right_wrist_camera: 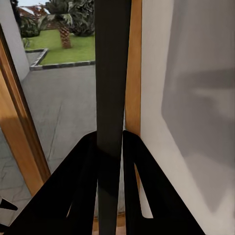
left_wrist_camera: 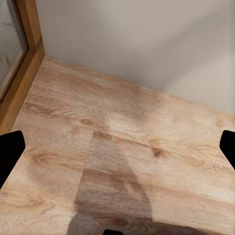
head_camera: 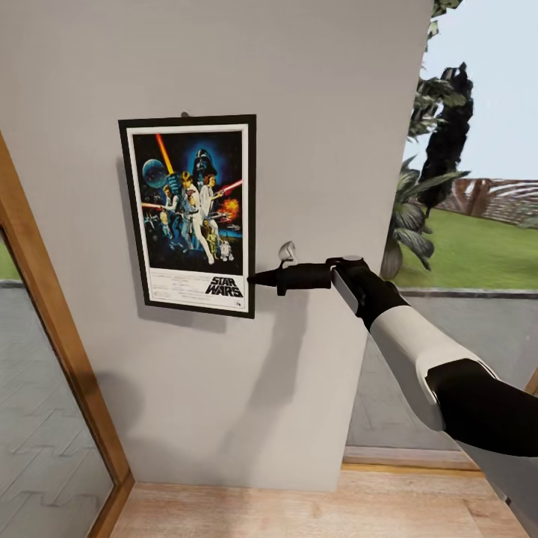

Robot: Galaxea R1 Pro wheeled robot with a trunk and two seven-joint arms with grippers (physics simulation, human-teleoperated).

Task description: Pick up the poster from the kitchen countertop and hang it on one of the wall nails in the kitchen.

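The right gripper (head_camera: 254, 279) reaches out level from its black-and-white arm and pinches the lower right edge of the poster (head_camera: 190, 213); in the right wrist view the two dark fingers (right_wrist_camera: 83, 186) close on either side of the poster's black frame (right_wrist_camera: 112, 98), seen edge-on as a tall dark strip running straight away from the jaws — so the hand is clamped on the frame. From that grip the poster spreads up and away to the gripper's left, just in front of the pale grey wall (head_camera: 321, 112), upright but slightly tilted, its black frame and white border around colourful figures on dark blue, with the "STAR WARS" logo close to the held corner. At the middle of its top edge a tiny dark speck, the wall nail (head_camera: 184, 114), just peeks above the frame; whether the poster hangs from it cannot be told. Beyond the wall, past the arm, a window opens on plants and a lawn. A wooden door frame (head_camera: 52, 321) stands on the far side of the poster. The left gripper (left_wrist_camera: 117, 147) points down at the wooden floor (left_wrist_camera: 122, 147), its dark fingertips (left_wrist_camera: 10, 152) wide apart with nothing between them.
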